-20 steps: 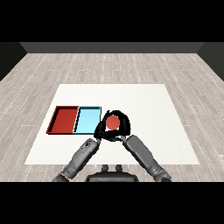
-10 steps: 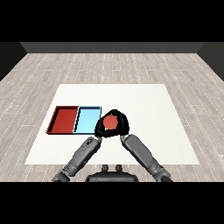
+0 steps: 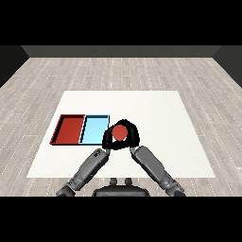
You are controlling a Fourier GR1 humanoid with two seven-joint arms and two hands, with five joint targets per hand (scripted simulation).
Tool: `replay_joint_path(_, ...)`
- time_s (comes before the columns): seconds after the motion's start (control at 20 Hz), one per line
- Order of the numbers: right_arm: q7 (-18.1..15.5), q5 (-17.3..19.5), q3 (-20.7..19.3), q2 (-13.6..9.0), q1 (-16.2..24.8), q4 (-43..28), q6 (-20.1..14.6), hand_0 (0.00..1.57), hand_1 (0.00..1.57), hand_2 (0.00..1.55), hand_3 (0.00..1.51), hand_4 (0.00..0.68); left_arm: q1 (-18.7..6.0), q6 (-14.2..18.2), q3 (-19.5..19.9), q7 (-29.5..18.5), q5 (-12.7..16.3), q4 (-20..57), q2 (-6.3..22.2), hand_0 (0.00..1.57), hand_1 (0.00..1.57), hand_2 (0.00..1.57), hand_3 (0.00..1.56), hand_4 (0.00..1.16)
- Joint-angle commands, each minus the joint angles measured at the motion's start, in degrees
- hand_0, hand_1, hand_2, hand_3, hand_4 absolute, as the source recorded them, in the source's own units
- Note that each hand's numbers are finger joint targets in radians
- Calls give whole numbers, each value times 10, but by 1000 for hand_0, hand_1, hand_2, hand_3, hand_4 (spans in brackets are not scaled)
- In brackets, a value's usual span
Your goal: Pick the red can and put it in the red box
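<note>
— On the white table, where's the red can?
— Top facing up, right hand curled round it — beside the blue tray. Left hand: can't tell.

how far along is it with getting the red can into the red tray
Done: the right hand has its fingers curled round the red can. In hand: the can sits by the light blue tray's right edge. Left: carry it past that tray and set it in the red tray, which holds nothing yet.
</note>
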Motion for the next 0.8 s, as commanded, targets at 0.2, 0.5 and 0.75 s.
replay_joint_path(0.2,62,30,3,5,-1,1,-10,0,0,0,0,0,0,-8,10,-65,10,-11,-9,1571,1571,1571,1513,1147)
replay_joint_path(0.5,107,49,-21,5,-31,13,-5,0,0,0,0,0,-18,-5,16,-79,32,27,-9,1571,1571,1571,1513,1147)
replay_joint_path(0.75,64,32,11,5,8,5,-23,0,0,0,0,0,-2,-16,34,-61,-5,15,-9,1571,1571,1571,1496,1135)
